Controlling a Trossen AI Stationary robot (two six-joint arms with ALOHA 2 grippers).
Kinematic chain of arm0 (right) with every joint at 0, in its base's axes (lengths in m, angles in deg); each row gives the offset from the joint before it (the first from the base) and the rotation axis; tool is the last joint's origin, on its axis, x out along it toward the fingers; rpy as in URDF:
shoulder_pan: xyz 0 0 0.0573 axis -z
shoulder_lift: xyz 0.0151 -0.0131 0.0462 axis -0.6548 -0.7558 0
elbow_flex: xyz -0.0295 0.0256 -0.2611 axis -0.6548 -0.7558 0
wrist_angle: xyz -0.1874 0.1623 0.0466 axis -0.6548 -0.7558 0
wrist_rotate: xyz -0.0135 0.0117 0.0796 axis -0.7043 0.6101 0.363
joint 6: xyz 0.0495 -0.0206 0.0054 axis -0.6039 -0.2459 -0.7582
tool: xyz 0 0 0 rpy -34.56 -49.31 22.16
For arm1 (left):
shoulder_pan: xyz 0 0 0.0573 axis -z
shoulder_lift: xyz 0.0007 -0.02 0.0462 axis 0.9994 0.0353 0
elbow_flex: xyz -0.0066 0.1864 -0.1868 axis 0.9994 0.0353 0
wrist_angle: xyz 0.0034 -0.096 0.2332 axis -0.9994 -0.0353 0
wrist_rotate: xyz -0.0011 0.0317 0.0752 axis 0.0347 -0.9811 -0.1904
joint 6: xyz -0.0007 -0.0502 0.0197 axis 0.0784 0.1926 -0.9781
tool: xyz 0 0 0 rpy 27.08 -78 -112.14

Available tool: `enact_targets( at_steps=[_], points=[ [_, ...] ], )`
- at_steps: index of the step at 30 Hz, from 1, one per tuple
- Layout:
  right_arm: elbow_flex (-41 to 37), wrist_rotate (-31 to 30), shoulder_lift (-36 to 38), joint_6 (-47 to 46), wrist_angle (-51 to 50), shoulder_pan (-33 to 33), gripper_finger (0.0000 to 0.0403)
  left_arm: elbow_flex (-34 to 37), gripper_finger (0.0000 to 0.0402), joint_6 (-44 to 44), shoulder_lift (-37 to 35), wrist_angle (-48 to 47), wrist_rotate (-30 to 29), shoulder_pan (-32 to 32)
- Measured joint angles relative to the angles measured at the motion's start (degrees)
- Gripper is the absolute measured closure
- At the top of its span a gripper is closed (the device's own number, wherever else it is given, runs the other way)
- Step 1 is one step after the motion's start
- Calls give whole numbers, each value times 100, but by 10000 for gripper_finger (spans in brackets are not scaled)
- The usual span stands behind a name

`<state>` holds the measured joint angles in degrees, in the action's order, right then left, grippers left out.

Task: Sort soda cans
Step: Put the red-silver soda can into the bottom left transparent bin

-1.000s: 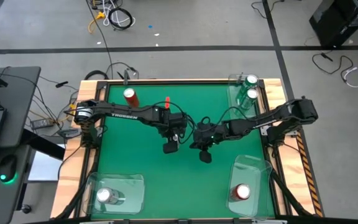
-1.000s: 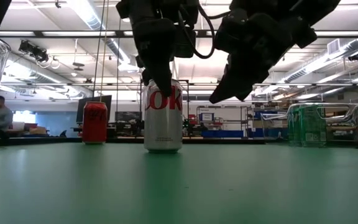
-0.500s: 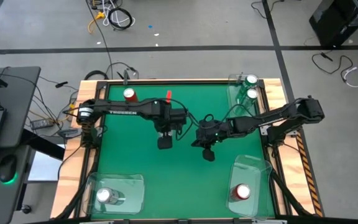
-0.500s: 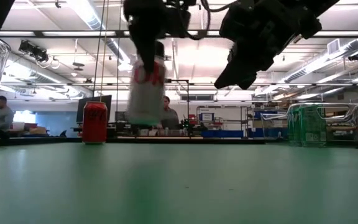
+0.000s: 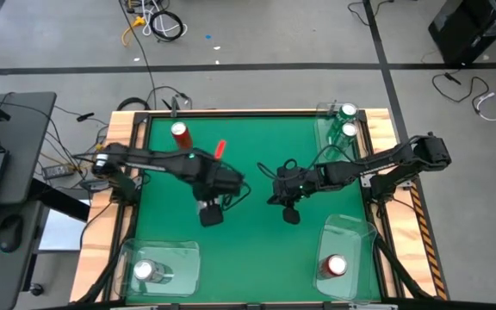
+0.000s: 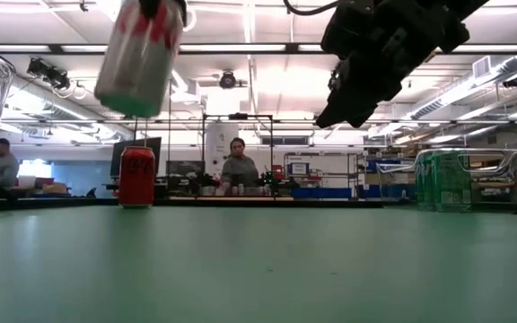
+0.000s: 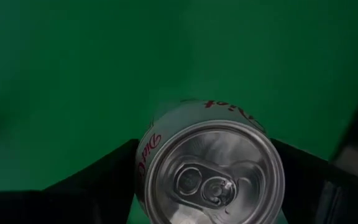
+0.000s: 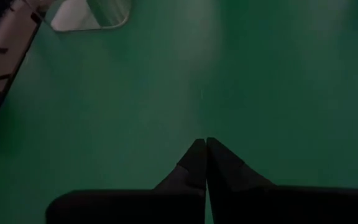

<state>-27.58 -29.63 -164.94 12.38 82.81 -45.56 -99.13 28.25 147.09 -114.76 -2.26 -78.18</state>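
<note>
My left hand (image 5: 210,213) grips a silver can (image 7: 209,168) between both fingers, its top facing my wrist, lifted clear off the green bench (image 5: 257,250) and tilted. My right hand (image 5: 290,213) hangs over the bench well away from the held can, fingers pressed together on nothing. Six cans counted: two silver, this one and one (image 5: 144,271) in a clear bin (image 5: 183,257); two red, one (image 5: 180,133) standing loose at the bench's far edge, one (image 5: 335,266) binned; two green (image 5: 346,120), binned together.
</note>
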Motion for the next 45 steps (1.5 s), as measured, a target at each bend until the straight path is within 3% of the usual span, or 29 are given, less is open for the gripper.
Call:
enact_targets(
  at_steps=[9, 29, 39, 45],
  points=[
    [0, 20, 0, 41, 2, -151, 403, -4, 92, 2531, -678, 75, -283, 1048],
    [0, 20, 0, 80, 187, -470, 403, 685, 92, 7832, -647, 671, -1048, 3645],
    [-1, 17, 0, 53, 244, -477, 403, 1761, 92, 9193, -647, 1664, -1334, 4209],
    [-2, 17, 0, 35, 277, -477, 403, 2220, 92, 9472, -645, 1721, -1324, 4287]
  ],
)
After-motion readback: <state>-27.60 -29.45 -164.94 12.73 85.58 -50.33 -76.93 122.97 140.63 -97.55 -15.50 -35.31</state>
